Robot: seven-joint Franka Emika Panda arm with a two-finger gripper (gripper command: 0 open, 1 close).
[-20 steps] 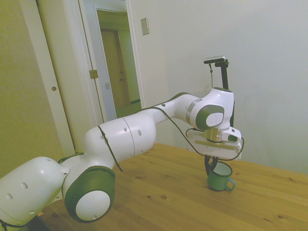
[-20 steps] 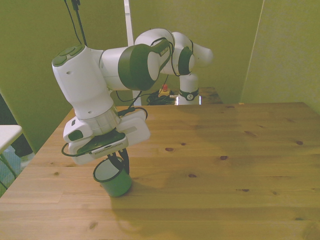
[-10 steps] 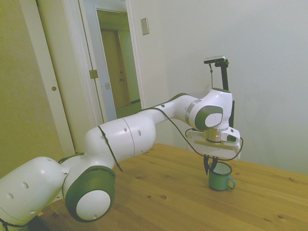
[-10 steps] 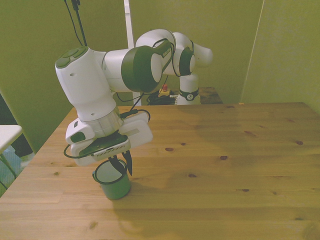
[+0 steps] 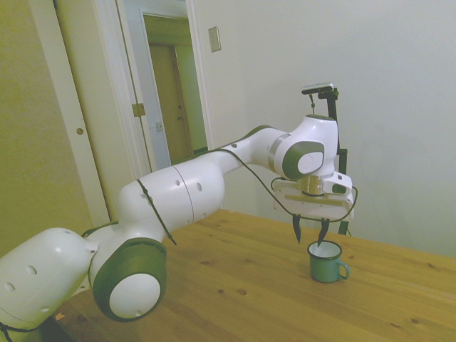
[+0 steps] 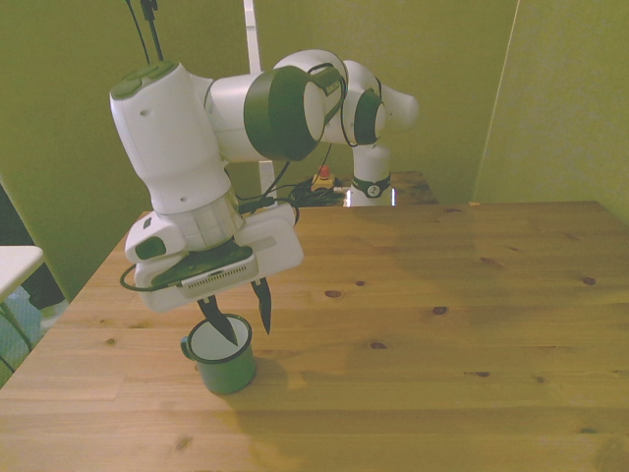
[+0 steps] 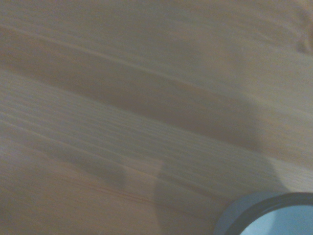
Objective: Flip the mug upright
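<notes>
End effector (image 5: 309, 234) of mine hangs open just above the teal mug (image 5: 325, 262), holding nothing. Upright on the wooden table (image 5: 242, 285), the mug sits left of the front view's centre. Its loop handle shows from the side; the wrist view catches only its blurred rim (image 7: 266, 213).

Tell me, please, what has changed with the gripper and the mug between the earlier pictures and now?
The gripper let go of the mug's rim, opened its fingers and rose; it now hangs just above the opening. The mug went from tilted to upright at the same spot on the table, with its handle pointing the same way.
</notes>
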